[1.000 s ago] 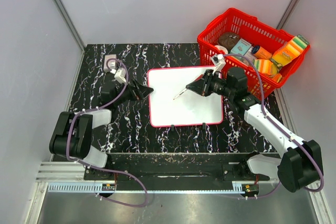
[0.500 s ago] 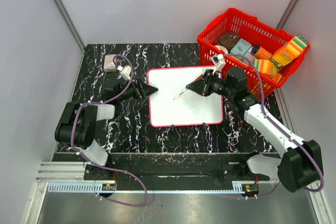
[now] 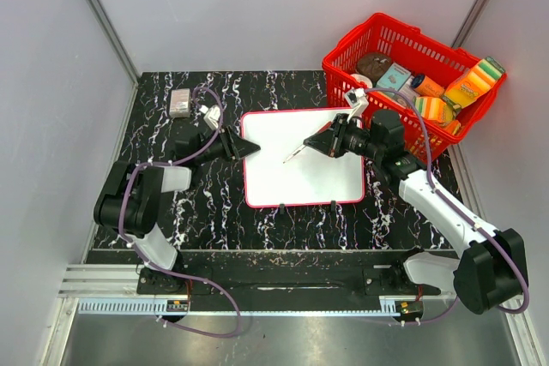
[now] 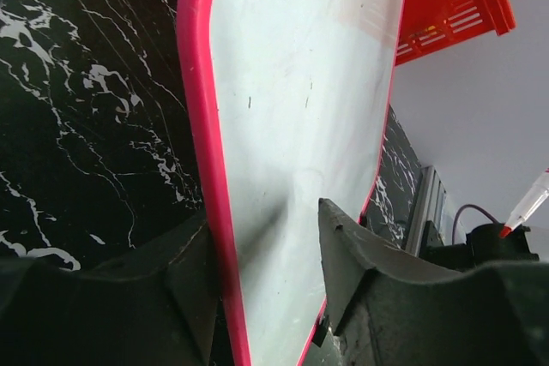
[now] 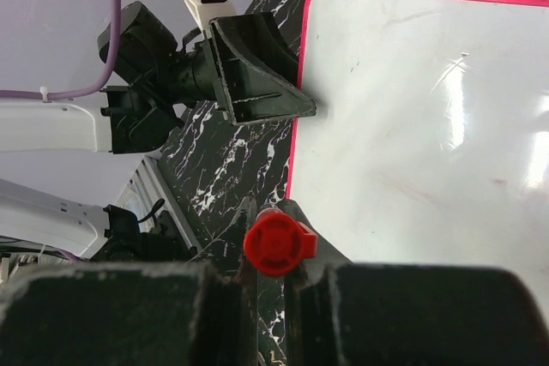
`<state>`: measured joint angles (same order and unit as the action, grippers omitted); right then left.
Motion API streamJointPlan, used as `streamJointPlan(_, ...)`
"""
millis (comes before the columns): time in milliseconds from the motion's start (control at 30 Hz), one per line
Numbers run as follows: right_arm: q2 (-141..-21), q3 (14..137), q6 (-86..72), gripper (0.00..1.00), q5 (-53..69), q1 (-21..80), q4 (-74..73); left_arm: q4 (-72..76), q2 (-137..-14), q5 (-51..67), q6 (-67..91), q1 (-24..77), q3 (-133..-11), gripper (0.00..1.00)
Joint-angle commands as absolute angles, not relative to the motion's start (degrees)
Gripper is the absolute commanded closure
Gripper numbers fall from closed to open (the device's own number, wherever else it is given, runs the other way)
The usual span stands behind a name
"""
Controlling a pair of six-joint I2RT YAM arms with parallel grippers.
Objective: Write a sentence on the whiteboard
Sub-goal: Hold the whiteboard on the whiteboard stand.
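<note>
The whiteboard [image 3: 317, 179] is propped up above the black marbled table, white with a thin red rim. No sentence shows on it, only faint smudges [image 5: 429, 126]. My left gripper [image 3: 250, 148] sits at the board's left edge, open. In the left wrist view [image 4: 264, 212] one finger is outside the red rim and the other over the white surface [image 4: 300, 83], with a gap between them. My right gripper [image 3: 314, 143] is shut on a red-capped marker [image 5: 273, 243]. The marker's tip [image 3: 288, 159] hovers over the middle of the board.
A red basket [image 3: 347, 40] full of packets and sponges stands at the back right, close behind my right wrist. A small pale block [image 3: 182, 102] lies at the back left. Two black clips [image 3: 283, 207] sit on the board's near edge.
My left gripper has slid right to the board's left edge and its jaws have narrowed around the rim. The right arm and the marker have stayed still.
</note>
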<state>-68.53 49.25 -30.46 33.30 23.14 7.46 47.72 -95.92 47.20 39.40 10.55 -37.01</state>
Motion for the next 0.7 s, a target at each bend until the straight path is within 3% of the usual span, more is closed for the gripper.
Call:
streamJointPlan(0,-67.4,50.9,-30.0,1.00,33.8,23.0,9.8,52.6,-97.3,51.0,39.2,11.1,-39.5,0.58)
streamJointPlan(100,-67.2,50.7,-29.9,1.00,33.6,23.0,9.7,52.6,-97.8,51.6,39.4,11.3,-39.8,0.65)
streamJointPlan(400,-67.2,51.1,-28.3,1.00,33.0,23.0,8.4,53.8,-98.6,53.3,40.3,11.9,-39.6,0.99)
streamJointPlan(667,-65.0,51.3,-26.1,1.00,29.2,23.1,5.9,55.5,-98.6,54.5,41.6,12.4,-37.9,1.00)
